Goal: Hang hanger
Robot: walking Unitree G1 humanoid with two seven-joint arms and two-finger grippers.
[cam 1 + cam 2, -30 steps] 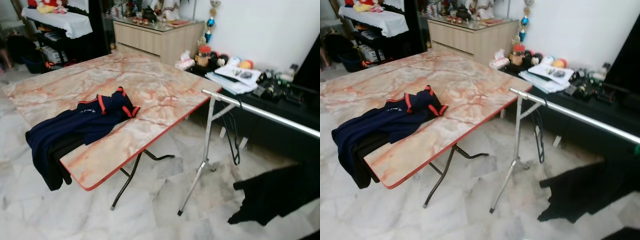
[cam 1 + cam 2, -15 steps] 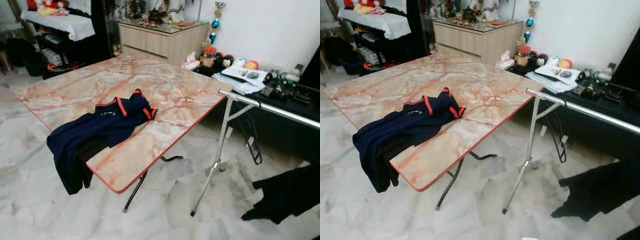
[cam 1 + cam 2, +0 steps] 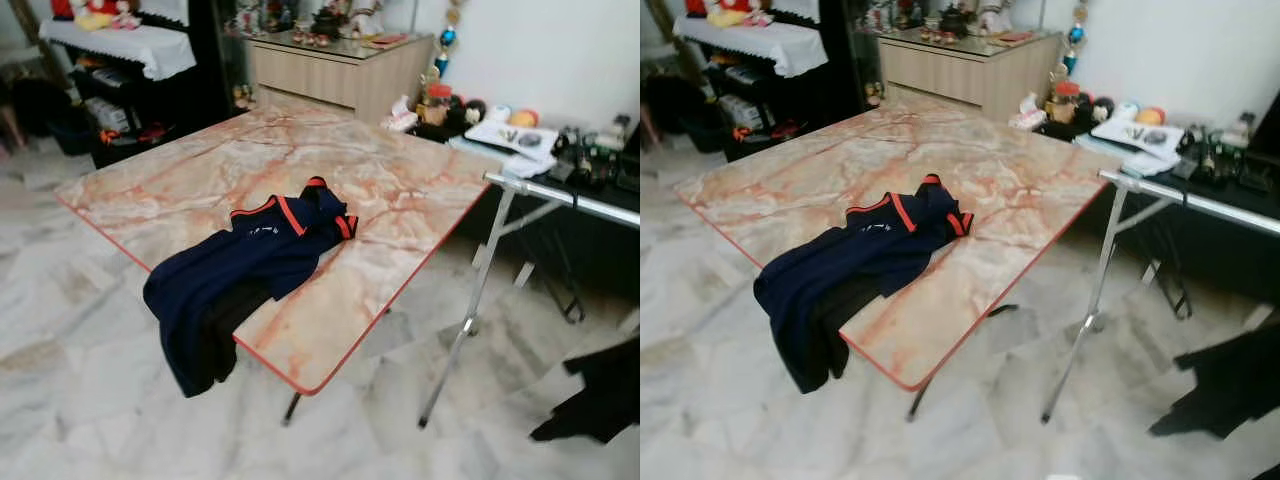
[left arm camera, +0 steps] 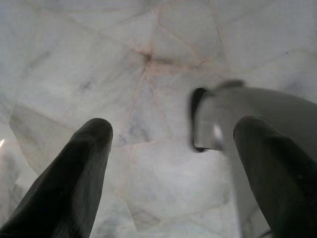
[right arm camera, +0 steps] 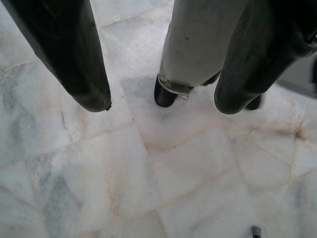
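Note:
A black hanger [image 3: 1171, 268] dangles from the silver clothes rail [image 3: 1185, 197] at the right, beside the table. A black garment [image 3: 600, 395] hangs lower down at the far right. On the pink marble table [image 3: 220, 165] lies a navy shirt [image 3: 250, 262] with red trim, draped over the near edge. Both arms hang at my sides. My left gripper [image 4: 173, 131] is open above the marble floor, with a grey leg beside it. My right gripper [image 5: 163, 104] is open too, over floor tiles and a black foot [image 5: 165, 94]. Neither holds anything.
A low black bench [image 3: 590, 170] with papers and small items runs along the white wall behind the rail. A wooden sideboard [image 3: 330, 70] and a dark shelf [image 3: 140, 80] stand at the back. White marble floor [image 3: 80, 330] lies open to the left of the table.
The whole picture has shifted right, so the camera has turned or moved left. The table and shirt now sit nearer the centre; the rail has slid to the right edge. Nothing itself moved.

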